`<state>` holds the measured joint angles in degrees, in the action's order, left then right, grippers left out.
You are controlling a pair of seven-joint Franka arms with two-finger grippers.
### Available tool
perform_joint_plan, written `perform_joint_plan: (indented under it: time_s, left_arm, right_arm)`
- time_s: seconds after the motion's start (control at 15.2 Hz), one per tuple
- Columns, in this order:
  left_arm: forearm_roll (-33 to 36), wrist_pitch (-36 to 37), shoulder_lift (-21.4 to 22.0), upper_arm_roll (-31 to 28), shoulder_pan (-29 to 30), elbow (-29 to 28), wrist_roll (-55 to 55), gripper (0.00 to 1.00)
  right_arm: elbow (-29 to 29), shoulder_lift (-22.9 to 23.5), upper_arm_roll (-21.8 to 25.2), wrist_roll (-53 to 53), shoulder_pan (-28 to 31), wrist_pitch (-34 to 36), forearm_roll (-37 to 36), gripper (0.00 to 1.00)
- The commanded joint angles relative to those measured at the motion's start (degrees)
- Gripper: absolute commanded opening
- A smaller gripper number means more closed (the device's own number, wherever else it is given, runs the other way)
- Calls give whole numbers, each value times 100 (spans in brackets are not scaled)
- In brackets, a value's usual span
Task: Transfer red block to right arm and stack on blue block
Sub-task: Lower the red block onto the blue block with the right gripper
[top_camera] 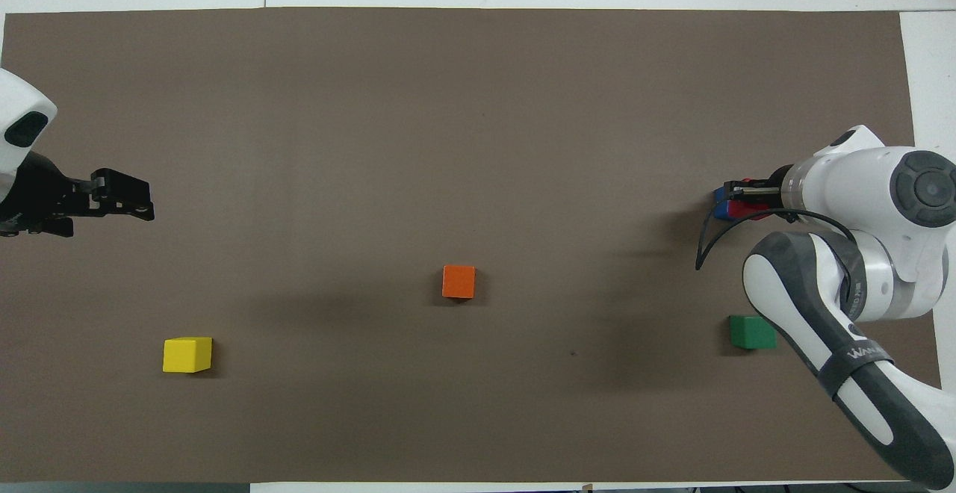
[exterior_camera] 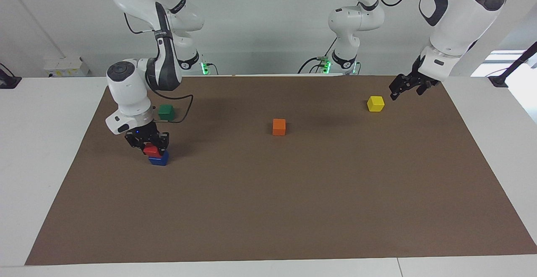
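Red block [exterior_camera: 151,150] set on blue block [exterior_camera: 159,158], clamped by right gripper [exterior_camera: 147,141].

Stack toward the right arm's end of the brown mat [exterior_camera: 293,193], farther from the robots than the green block [exterior_camera: 166,112]; red block slightly askew on the blue one, pinched between the closed-in fingers. Left gripper [exterior_camera: 402,87] raised over the mat's edge at the left arm's end, well away from the yellow block [exterior_camera: 375,103], fingers spread wide, nothing held. Orange block [exterior_camera: 279,126] alone near mid-mat, well apart from both grippers.
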<state>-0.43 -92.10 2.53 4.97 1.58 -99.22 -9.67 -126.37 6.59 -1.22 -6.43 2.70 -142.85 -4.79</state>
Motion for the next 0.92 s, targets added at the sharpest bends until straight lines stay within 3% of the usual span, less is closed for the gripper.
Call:
perform_joint_plan:
  time_s: [0.0,0.85]
  left_arm:
    - [200,253,-34,-32,-88,227,219,100]
    - [122,139,19,-40,-70,105,325,100]
  right_arm:
    - [-90,-35,-45,106,55,-164,127,0]
    - [-72,9,-45,115,55,-287,127,0]
